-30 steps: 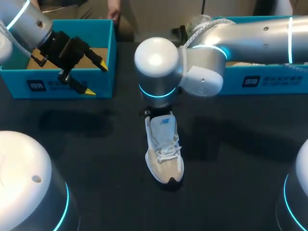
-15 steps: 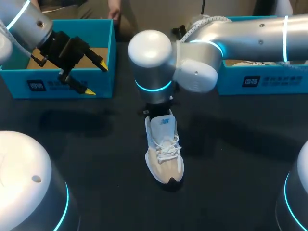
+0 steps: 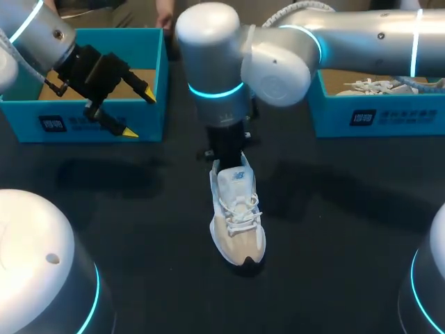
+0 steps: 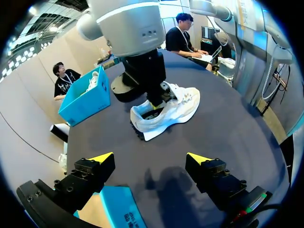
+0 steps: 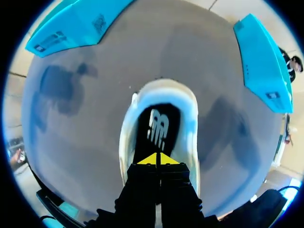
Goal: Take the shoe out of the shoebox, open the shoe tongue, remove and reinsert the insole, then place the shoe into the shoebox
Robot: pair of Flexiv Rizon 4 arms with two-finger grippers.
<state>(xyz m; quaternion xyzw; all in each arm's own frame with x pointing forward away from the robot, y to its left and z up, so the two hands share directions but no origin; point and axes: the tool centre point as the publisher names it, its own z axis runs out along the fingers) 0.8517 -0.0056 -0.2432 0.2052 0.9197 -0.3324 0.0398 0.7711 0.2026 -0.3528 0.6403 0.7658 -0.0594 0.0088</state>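
The shoe stood in the middle of the table, toe near, heel far. The right gripper sat in its heel opening, over the insole, jaws pressed together. The left gripper hung over the left box, at its near wall, jaws spread; the right box lay far right

From above, your silver right arm hides the heel of the white-and-beige mesh sneaker; the turquoise cardboard shoebox at the table's far right corner is cut off.
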